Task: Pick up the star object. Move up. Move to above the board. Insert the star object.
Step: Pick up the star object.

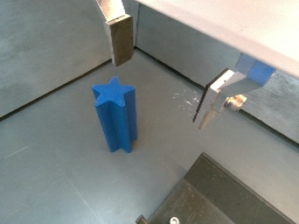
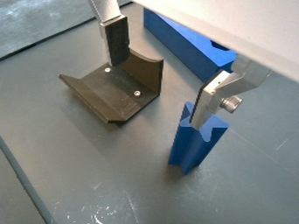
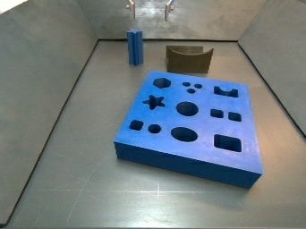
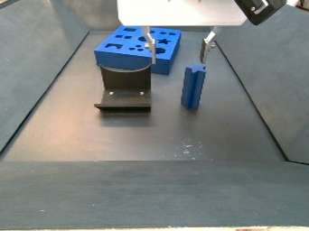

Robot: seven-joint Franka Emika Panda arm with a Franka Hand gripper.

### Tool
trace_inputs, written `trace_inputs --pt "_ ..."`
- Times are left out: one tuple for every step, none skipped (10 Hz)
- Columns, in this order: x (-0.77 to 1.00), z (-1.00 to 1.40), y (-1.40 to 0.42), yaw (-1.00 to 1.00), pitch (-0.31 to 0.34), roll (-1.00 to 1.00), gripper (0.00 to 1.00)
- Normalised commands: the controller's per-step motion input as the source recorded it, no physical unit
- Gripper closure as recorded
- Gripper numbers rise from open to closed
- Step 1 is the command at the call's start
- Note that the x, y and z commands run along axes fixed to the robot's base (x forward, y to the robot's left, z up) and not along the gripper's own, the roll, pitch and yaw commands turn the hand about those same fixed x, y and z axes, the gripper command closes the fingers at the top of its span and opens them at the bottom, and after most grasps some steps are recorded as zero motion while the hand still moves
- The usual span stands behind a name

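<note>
Silver two-finger gripper [image 4: 179, 45] hangs spread and empty above the tall blue ridged star object [image 4: 192, 86], upright on the floor beside the dark olive curved block [image 4: 125, 88], so I'd centre over the star top, drop straight, then clamp.

I see a dark grey worktop [image 3: 72, 134] with low walls around it. Three things rest on it: the board [image 3: 191, 125] lying flat, the star object [image 4: 192, 87] standing upright, and the fixture [image 4: 125, 94] beside it, well apart from the star. The gripper [image 4: 178, 50] hangs above the worktop over the star object, fingers [image 1: 121, 42] spread, touching nothing.
</note>
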Motion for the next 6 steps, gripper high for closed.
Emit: trace_inputs --pt "-0.88 0.00 -0.01 -0.30 -0.006 0.09 0.00" --pt "-0.96 0.00 0.00 -0.25 -0.094 0.07 0.00" --pt "-0.15 0.00 0.00 -0.07 -0.029 0.00 0.00" --pt "0.00 -0.04 -0.01 0.00 0.000 0.00 0.00" --pt "-0.51 -0.50 -0.28 -0.12 -0.049 0.00 0.00" --pt "-0.23 -0.34 -0.14 -0.04 -0.089 0.00 0.00"
